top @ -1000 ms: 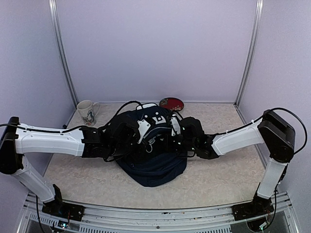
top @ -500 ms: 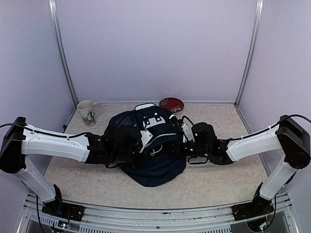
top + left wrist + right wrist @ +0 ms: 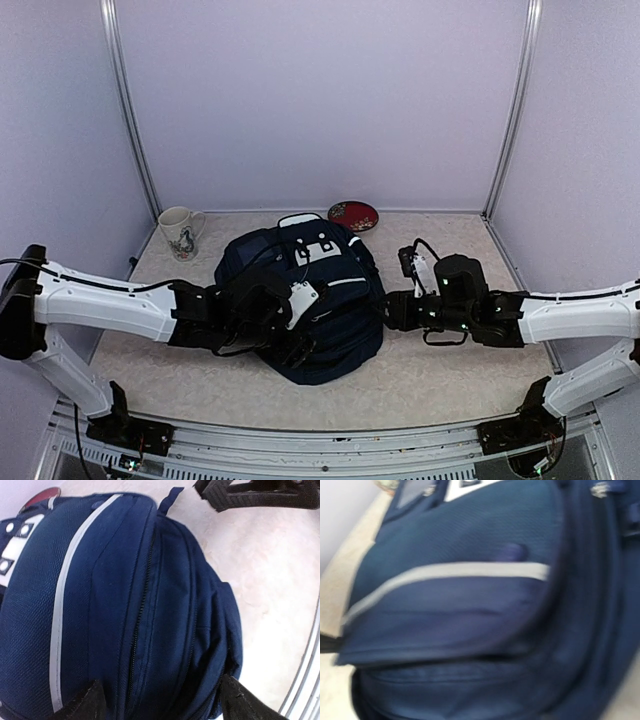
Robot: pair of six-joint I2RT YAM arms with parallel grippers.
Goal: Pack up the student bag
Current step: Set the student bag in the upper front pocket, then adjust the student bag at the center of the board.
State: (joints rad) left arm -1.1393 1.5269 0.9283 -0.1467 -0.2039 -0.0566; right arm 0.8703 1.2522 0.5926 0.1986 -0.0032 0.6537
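Observation:
The student bag (image 3: pixel 325 275) is a dark navy backpack with a white top patch and a thin white stripe, lying at the middle of the table. My left gripper (image 3: pixel 297 343) rests low on the bag's near left side. In the left wrist view its black fingers (image 3: pixel 87 700) stand wide apart, open, with the bag's zipped seams (image 3: pixel 145 605) just beyond them. My right gripper (image 3: pixel 392 308) sits at the bag's right edge. The right wrist view is blurred and filled by the bag (image 3: pixel 470 605); its fingers do not show there.
A white mug (image 3: pixel 180 232) stands at the back left. Behind the bag, by the back wall, lies a red dish (image 3: pixel 353 214). Metal posts and walls close in the table, and a rail (image 3: pixel 320 440) runs along its near edge.
The left gripper has opened and let go of the bag. The right arm has drawn back to the right, off the bag's top. The bag has come into fuller view.

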